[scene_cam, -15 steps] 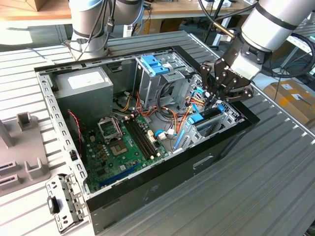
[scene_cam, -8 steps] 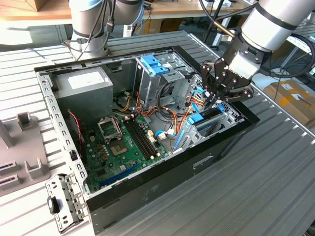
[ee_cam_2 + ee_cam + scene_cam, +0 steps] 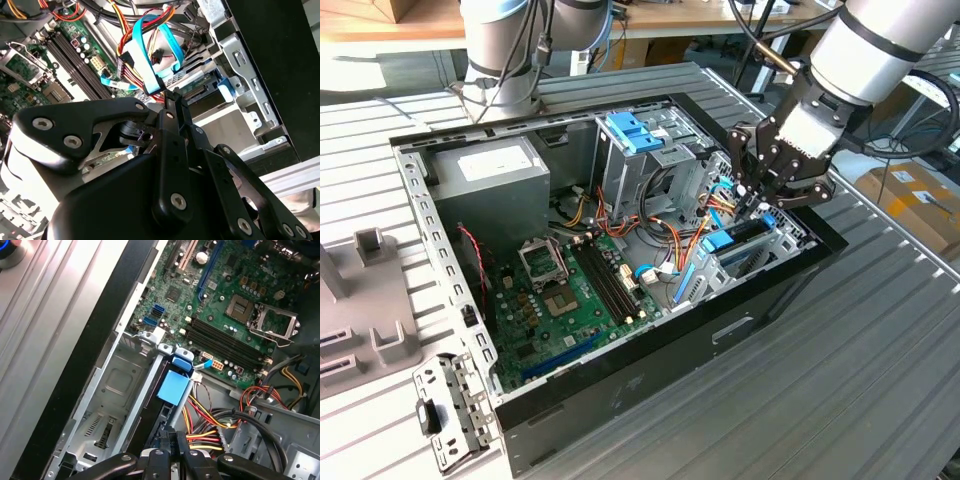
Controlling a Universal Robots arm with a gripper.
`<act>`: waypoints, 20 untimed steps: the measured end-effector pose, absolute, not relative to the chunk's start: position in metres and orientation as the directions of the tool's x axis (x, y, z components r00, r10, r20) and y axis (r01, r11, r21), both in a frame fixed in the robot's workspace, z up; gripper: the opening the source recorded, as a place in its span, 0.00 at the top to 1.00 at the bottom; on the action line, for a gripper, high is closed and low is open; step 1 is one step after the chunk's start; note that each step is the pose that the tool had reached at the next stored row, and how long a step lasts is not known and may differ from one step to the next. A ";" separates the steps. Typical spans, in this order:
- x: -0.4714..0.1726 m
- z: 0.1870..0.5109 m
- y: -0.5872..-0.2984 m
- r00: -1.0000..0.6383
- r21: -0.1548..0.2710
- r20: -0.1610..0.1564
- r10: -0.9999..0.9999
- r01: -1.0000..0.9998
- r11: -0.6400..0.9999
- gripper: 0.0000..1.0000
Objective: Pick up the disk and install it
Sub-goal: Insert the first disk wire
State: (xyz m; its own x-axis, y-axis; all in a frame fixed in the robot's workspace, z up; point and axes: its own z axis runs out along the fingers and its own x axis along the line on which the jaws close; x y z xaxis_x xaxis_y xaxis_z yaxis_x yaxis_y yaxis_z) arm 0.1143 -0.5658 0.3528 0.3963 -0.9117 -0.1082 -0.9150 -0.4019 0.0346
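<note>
You've got the tool (image 3: 752, 196) down inside the open PC case (image 3: 650, 350), right of center in the exterior view, fingers pressed together. The disk (image 3: 170, 405) looks seated edge-up in its bay, blue tab showing.

Ribbed grey metal table (image 3: 880, 380): open computer case (image 3: 620, 385), grey fixture block (image 3: 360, 300) directly on it.

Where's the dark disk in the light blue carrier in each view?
Exterior view: dark disk in light blue carrier, in the case's bay below the black gripper.
First wrist view: disk beside the grey metal bay wall.
Second wrist view: disk past the gripper.
Shared landmark: black memory slots.
</note>
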 end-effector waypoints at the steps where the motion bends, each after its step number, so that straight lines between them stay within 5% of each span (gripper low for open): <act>1: 0.114 0.353 -0.566 0.389 0.035 -0.108 -0.915 -0.918 -0.395 0.83; 20: 0.114 0.353 -0.566 0.194 0.035 -0.108 -0.975 -0.979 -0.199 0.83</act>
State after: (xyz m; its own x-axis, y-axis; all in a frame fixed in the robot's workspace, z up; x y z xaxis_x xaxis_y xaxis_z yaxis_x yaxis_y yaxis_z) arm 0.1143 -0.5658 0.3527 0.1939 -0.9750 -0.1080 -0.9795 -0.1987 0.0346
